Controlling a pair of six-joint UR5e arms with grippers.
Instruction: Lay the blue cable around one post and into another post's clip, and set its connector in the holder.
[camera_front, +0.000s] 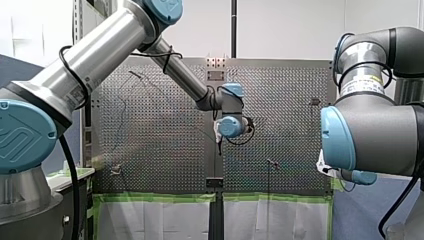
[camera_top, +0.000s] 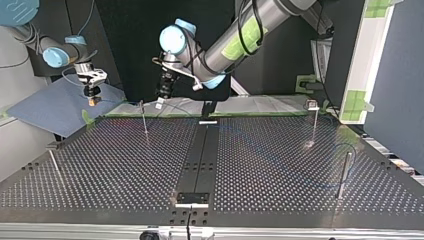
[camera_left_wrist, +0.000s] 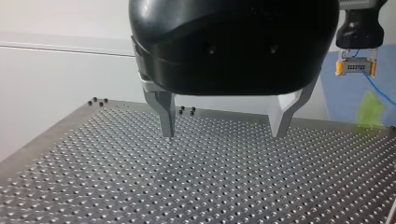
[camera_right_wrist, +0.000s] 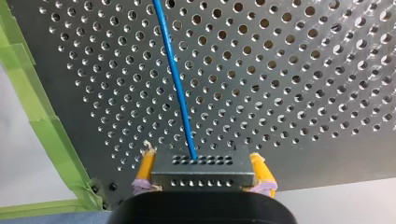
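Fingers (camera_left_wrist: 166, 116) of my left gripper (camera_left_wrist: 223, 131): two, bare metal on a black body. They are spread wide with nothing between them, tips well clear of the perforated metal table (camera_left_wrist: 140, 182). In the top view this gripper hangs at upper centre-left, near a thin upright metal post (camera_top: 144, 121).

Fingers (camera_right_wrist: 145, 170) of my right gripper (camera_right_wrist: 204, 173): two, yellow-padded, clamped on the short ends of a dark grey rectangular connector (camera_right_wrist: 203, 162) with two rows of small holes. In the top view this gripper sits at upper left, beyond the table's far corner. It hangs above a blue-grey sheet (camera_top: 45, 112), well apart from my left gripper.

Item, blue cable (camera_right_wrist: 175, 77): thin, leaves the connector's face midway between the fingers and runs straight ahead over the table. Its further course can be traced in the top view, across the table toward the right side, curving near the post at middle right.

Other posts, top view: block-topped post (camera_top: 314, 125) at upper right; plain post (camera_top: 343, 175) at middle right; left-edge post (camera_top: 54, 165) at middle left. All stand well apart.

Item, black plate with a pale bracket (camera_top: 192, 199): bottom centre of the top view, on the table's middle strip.

Item, green tape (camera_right_wrist: 39, 121): along the table edge beside my right gripper.
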